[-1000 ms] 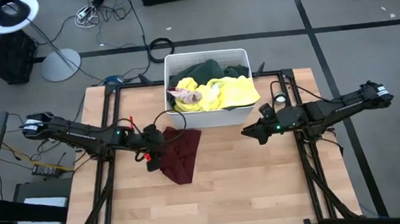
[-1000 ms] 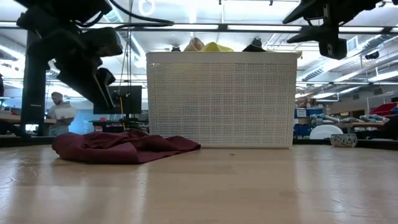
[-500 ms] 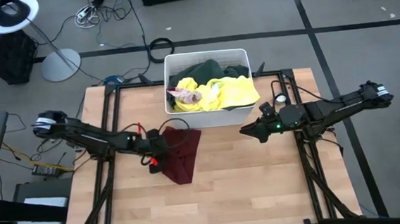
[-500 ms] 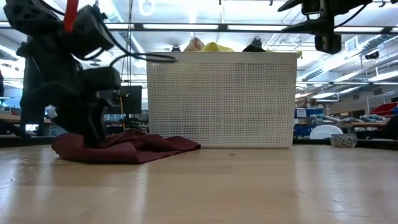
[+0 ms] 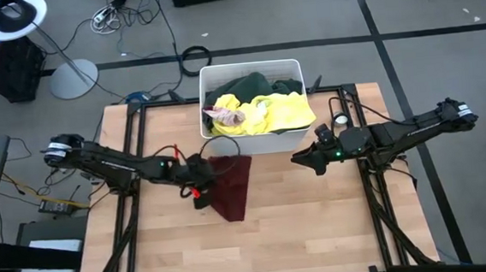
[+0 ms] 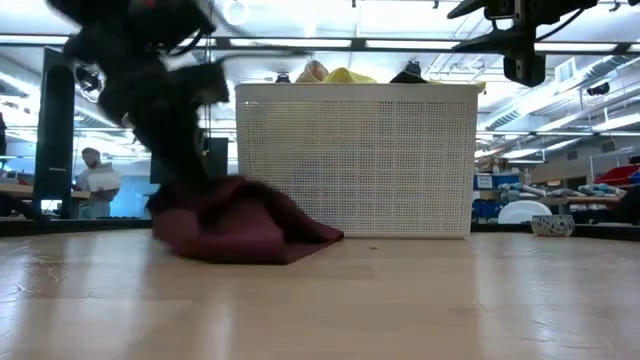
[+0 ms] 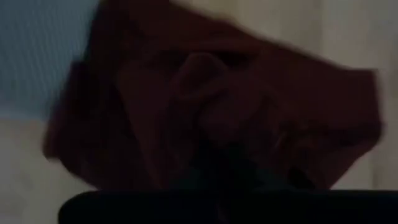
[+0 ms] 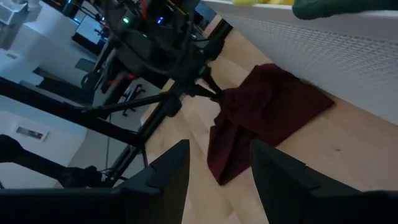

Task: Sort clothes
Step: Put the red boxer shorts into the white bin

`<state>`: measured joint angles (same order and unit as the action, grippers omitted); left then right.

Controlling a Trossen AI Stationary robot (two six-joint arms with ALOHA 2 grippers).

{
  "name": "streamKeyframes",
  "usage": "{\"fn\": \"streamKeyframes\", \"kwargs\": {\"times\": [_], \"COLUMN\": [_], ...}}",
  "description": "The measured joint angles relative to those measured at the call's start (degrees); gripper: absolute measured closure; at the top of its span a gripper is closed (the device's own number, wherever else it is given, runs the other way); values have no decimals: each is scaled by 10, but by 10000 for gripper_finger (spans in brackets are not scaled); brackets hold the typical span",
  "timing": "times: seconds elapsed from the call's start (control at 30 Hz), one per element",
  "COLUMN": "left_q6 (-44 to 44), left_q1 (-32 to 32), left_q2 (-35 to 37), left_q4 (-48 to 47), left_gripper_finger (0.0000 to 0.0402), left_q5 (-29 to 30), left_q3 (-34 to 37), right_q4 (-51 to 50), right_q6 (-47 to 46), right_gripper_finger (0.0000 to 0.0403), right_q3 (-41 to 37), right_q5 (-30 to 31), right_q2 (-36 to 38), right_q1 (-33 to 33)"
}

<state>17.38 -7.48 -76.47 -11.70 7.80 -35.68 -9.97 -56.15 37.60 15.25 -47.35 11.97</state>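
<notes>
A maroon piece [image 5: 232,186] lies bunched on the wooden table just in front of the white tub [image 5: 299,136]. My left gripper [image 5: 201,191] is at its left edge, slanting down, shut on it. The piece shows again in the low view [image 6: 250,222], the left wrist view [image 7: 211,106] and the right wrist view [image 8: 267,118]. The tub holds more clothes: a yellow piece [image 5: 280,112], a dark green one [image 5: 244,86] and a pink one [image 5: 224,114]. My right gripper [image 5: 300,159] hovers open in front of the tub's right corner, above the table. My left gripper pinches the maroon piece at its left edge [image 8: 224,99] between its two fingers, coming slanting down from the table's left. One layer or several, I cannot tell. The cloth is gathered up at the fingers, and its right part [image 6: 315,236] lies on the table.
The tub stands at the table's far middle edge. Bare wood [image 5: 318,225] spreads in front of and to the right of the maroon piece. A person [image 6: 95,180] sits in the room beyond the table.
My left gripper has gone down and toward the table's right edge onto the maroon piece and shut on its left edge. The piece has bunched up and slid toward the right; its left side has risen while its right end stays on the table.
</notes>
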Motion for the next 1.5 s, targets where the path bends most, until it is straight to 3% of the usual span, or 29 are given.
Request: {"fn": "streamKeyframes", "kwargs": {"times": [0.2, 0.43, 0.63, 0.83, 1.1, 1.5], "left_q6": [-120, -260, -322, -338, -396, -347], "left_q1": [1, 21, 58, 105, 185, 276], "left_q2": [0, 1, 1, 1, -1, -73], "left_q4": [-142, -281, -284, -226, -89, -178], "left_gripper_finger": [399, 401, 401, 401, 401, 401], "left_q5": [12, 110, 124, 131, 131, 96], "left_q3": [-156, -325, -404, -485, -529, -529], "right_q4": [-6, -8, -8, -8, -10, -5], "right_q6": [13, 37, 43, 45, 71, 99], "right_gripper_finger": [234, 234, 234, 234, 234, 234], "right_q3": [0, 0, 0, 0, 1, 1], "right_q5": [0, 1, 1, 1, 1, 2], "right_q2": [0, -7, -24, -41, -52, -52], "right_q1": [-5, -16, -16, -16, -16, -16]}}
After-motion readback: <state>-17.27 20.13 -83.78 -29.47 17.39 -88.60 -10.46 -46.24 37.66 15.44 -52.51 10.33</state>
